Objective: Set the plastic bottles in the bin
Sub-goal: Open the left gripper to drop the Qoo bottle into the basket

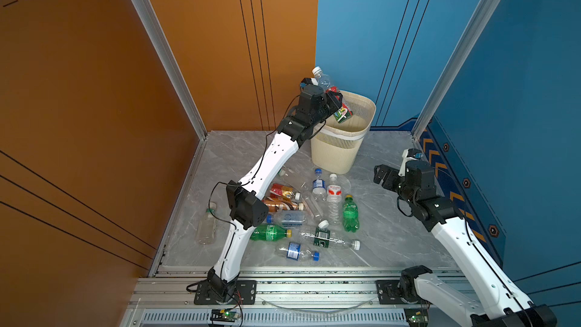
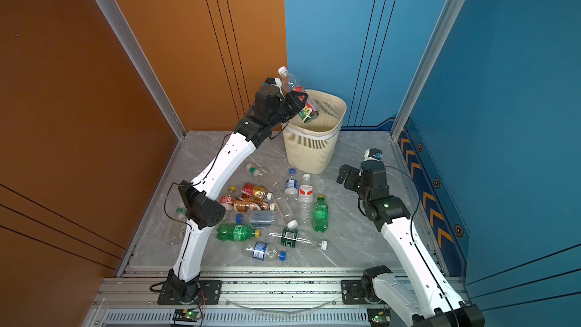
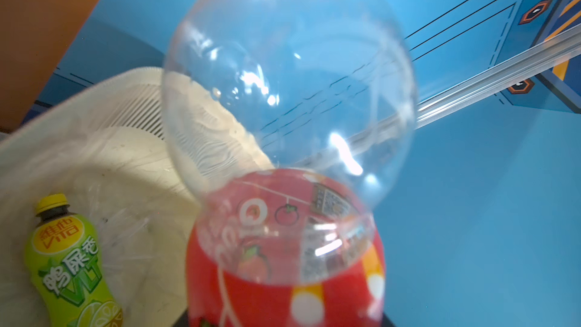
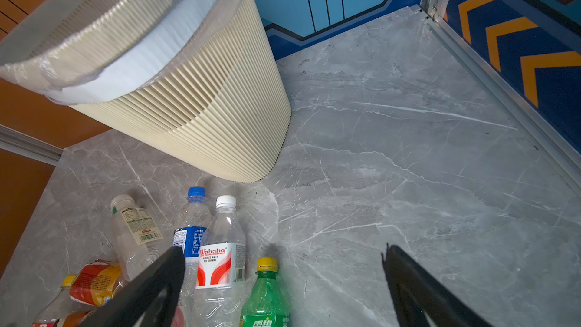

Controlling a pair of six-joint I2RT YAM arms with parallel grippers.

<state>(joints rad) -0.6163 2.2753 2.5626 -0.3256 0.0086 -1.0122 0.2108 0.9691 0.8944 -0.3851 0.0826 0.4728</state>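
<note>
While left gripper [image 1: 337, 99] clamps bottle [image 1: 323, 80] over bin [image 1: 373, 111] rim, right gripper [image 1: 379, 175] gapes over floor [image 4: 408, 152].

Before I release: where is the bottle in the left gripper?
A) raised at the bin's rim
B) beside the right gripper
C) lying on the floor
A: the left gripper holds the red-labelled bottle up at the rim of the bin, cap upward.
</note>
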